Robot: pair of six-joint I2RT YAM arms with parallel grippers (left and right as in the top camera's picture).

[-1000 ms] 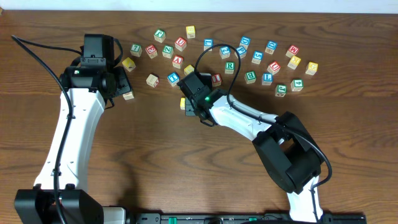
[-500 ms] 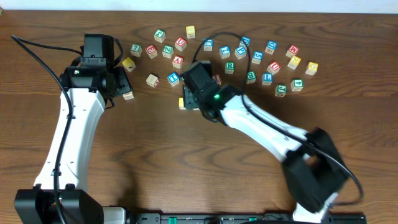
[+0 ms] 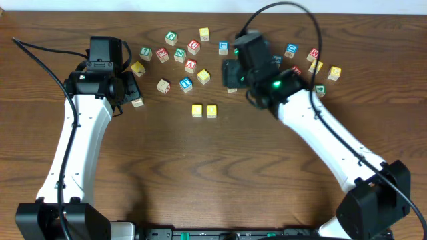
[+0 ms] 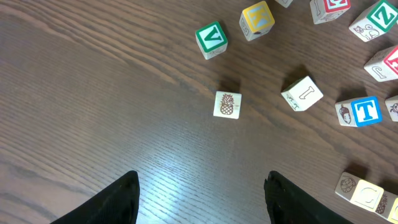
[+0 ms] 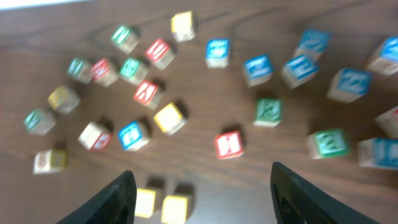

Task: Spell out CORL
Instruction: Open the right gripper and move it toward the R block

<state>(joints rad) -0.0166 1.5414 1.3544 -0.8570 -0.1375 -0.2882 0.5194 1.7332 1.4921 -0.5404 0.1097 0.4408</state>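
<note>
We've got the right claw (image 5: 202,177) spread and empty; our likely R, the green block (image 5: 267,111), lies ahead and slightly right of it, the yellow pair (image 3: 204,111) just behind.

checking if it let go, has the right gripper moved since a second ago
Yes. In the overhead view the right gripper has swung up and to the right, away from the two yellow blocks.

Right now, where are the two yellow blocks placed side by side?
In the overhead view, the yellow pair sits near mid-table, just below the blue T block, apart from the scattered cluster.
</note>
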